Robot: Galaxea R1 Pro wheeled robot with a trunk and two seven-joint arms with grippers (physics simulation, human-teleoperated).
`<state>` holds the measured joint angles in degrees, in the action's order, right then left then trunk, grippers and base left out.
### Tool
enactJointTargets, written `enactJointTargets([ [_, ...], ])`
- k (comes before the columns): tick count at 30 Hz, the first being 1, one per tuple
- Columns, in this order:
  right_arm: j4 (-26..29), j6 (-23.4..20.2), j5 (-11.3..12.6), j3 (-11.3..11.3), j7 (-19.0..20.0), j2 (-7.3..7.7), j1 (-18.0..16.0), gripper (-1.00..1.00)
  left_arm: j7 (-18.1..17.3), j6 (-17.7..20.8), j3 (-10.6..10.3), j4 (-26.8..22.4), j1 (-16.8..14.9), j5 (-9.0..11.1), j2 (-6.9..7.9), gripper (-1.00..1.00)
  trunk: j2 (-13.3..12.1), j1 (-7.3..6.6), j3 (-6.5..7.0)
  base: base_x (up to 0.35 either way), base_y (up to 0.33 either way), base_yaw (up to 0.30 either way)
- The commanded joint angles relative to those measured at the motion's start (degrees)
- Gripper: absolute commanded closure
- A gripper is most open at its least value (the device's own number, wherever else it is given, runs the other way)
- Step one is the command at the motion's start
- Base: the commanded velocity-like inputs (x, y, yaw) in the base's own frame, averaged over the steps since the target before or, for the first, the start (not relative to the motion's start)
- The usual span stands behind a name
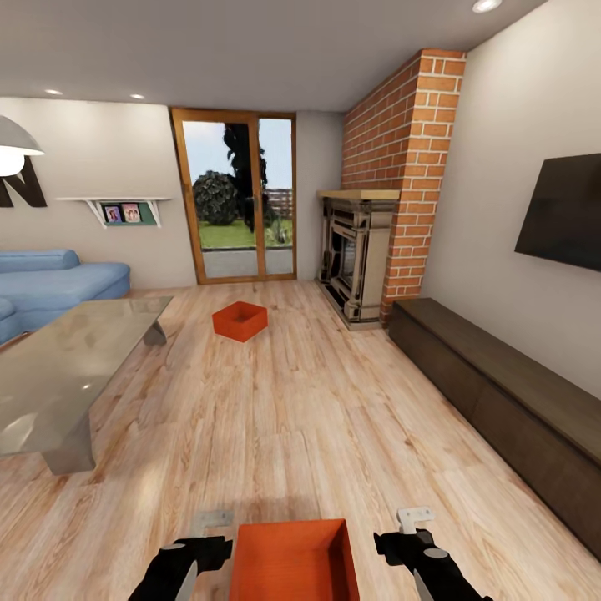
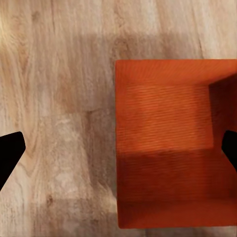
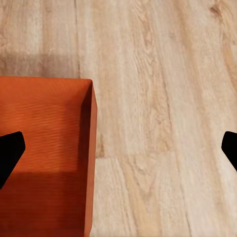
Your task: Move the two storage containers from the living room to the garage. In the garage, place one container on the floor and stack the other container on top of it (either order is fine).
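Orange-red and thin-walled, the near storage container [image 1: 294, 561] sat empty on the light wood plank floor [image 1: 334, 417] between both grippers. The left gripper [image 1: 209, 534] and the right gripper [image 1: 402, 532] were spread wide, each straddling one side wall. The far container [image 1: 239, 320] lay empty beside a glass table [image 1: 58, 367].

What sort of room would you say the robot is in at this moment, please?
Most likely a living room: a blue sofa beside a glass coffee table, a red brick fireplace, and a wall-mounted television above a long low cabinet.
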<state>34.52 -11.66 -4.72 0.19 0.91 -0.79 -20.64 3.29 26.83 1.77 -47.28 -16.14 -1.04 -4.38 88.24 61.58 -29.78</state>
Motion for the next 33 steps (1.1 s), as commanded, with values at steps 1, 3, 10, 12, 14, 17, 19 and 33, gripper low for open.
enactJointTargets([
  [1,0.1,-0.4,-0.5,0.0,0.1,0.00,0.0,-1.00,0.0,0.3,0.1,0.1,0.0,-0.1,-0.06,-1.00,0.4,0.22,-0.25,0.000,0.000,0.000],
  [3,0.1,-0.4,-0.5,-0.1,0.1,0.00,0.0,-1.00,0.0,0.3,-0.1,1.0,0.0,-0.1,-0.09,-1.00,1.3,0.66,-0.63,0.000,0.000,0.000],
  [10,0.1,-0.5,-0.4,-0.1,0.2,0.00,0.0,-1.00,0.0,0.1,-0.2,1.9,0.0,0.0,-0.04,-1.00,4.1,2.20,-2.38,0.000,0.000,0.000],
  [12,0.1,-0.5,-0.4,-0.1,0.2,0.00,0.0,-1.00,0.0,0.0,-0.2,1.9,0.0,0.0,0.02,-1.00,4.9,2.64,-2.92,0.000,0.000,0.000],
  [14,0.1,-0.5,-0.4,-0.1,0.2,0.00,0.0,-1.00,0.0,0.0,-0.2,1.9,0.0,0.0,0.05,-1.00,5.7,3.08,-3.46,0.000,0.000,0.000],
  [17,0.1,-0.5,-0.3,-0.1,0.2,0.00,0.0,-1.00,0.0,0.1,-0.2,1.9,0.0,0.0,0.01,-1.00,6.9,3.74,-4.28,0.000,0.000,0.000],
  [19,0.1,-0.6,-0.3,-0.1,0.2,0.00,0.0,-1.00,0.0,0.0,-0.2,1.9,0.0,0.0,0.00,-1.00,7.7,4.18,-4.82,0.000,0.000,0.000],
  [33,-0.4,-0.4,-0.2,-0.2,5.5,0.00,0.1,-1.00,0.0,0.0,-0.2,1.9,0.0,0.1,0.07,-1.00,10.1,5.49,-6.92,0.000,0.000,0.000],
])
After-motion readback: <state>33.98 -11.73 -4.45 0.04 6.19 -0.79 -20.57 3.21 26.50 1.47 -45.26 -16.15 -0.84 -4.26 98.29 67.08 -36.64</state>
